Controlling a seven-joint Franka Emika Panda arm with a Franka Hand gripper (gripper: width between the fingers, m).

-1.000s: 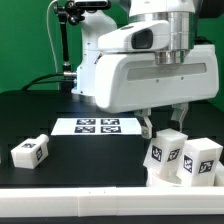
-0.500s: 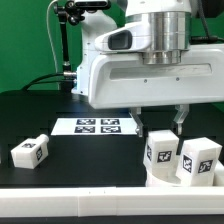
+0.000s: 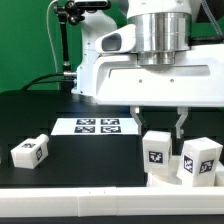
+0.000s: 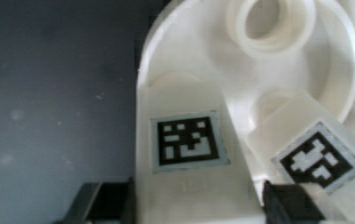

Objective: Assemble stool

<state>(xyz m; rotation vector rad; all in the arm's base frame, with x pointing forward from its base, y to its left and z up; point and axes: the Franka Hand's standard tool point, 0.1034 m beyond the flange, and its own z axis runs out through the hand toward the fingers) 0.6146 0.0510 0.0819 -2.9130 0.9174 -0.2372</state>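
The white round seat [image 3: 163,181] lies at the table's front, on the exterior view's right, with two white tagged legs standing on it. My gripper [image 3: 158,124] hangs straight down over the farther leg, with a finger on each side of its top. In the wrist view the gripper [image 4: 200,202] is shut on this leg [image 4: 192,140], which stands on the seat [image 4: 245,45]. The second leg [image 3: 200,160] stands beside it and shows in the wrist view too [image 4: 316,155]. A third leg [image 3: 30,151] lies loose on the exterior view's left.
The marker board [image 3: 98,126] lies flat behind the legs, mid-table. The arm's white body [image 3: 150,70] fills the upper part of the exterior view. A black stand with cables [image 3: 66,40] rises at the back. The table's front edge [image 3: 80,190] runs close to the seat.
My gripper has turned about its vertical axis. The leg between the fingers has turned with it and now faces more squarely forward. The other legs have not moved.
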